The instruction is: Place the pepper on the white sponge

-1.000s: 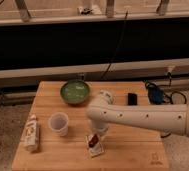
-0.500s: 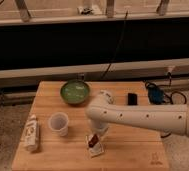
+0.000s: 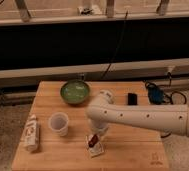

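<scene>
Jaws' state hiding from view, cannot tell; gripper [image 3: 95,136] hovering right above pepper [image 3: 92,140], pepper lying on white sponge [image 3: 95,147], near cup [image 3: 58,123].

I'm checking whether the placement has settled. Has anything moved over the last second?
Nothing visibly changed. The gripper hangs just above the pepper, which lies on the white sponge. The green bowl, cup and bottle sit where they were.

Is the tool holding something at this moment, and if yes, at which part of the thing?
It cannot be told. The tool is just above the pepper, which lies on the white sponge, but the arm hides any contact.
</scene>
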Robot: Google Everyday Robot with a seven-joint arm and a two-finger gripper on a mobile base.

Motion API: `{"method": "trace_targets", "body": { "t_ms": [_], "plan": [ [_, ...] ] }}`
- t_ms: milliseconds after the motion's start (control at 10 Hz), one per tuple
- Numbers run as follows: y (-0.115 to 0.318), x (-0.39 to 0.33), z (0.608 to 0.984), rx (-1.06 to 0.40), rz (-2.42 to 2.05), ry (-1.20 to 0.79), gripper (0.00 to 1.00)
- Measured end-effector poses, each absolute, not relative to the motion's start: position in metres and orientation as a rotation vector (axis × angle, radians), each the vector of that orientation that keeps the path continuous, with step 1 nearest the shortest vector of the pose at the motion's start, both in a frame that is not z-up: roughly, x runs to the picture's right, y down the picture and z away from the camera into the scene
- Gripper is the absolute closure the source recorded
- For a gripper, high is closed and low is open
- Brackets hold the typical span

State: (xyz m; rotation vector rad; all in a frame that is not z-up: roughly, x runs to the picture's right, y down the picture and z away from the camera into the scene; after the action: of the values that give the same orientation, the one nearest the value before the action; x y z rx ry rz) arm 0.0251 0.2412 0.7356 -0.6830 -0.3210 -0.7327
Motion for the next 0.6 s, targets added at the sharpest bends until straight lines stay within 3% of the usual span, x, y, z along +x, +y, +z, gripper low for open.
{"method": "trace_targets", "body": {
  "t_ms": [100, 600],
  "plan": [
    [0.2419, 0.0245, 0.7361, -0.690, -0.733, -0.322, 0.96],
    [0.2442, 0.0233, 0.7370, -0.710, -0.741, -0.329, 0.50]
  ]
}}
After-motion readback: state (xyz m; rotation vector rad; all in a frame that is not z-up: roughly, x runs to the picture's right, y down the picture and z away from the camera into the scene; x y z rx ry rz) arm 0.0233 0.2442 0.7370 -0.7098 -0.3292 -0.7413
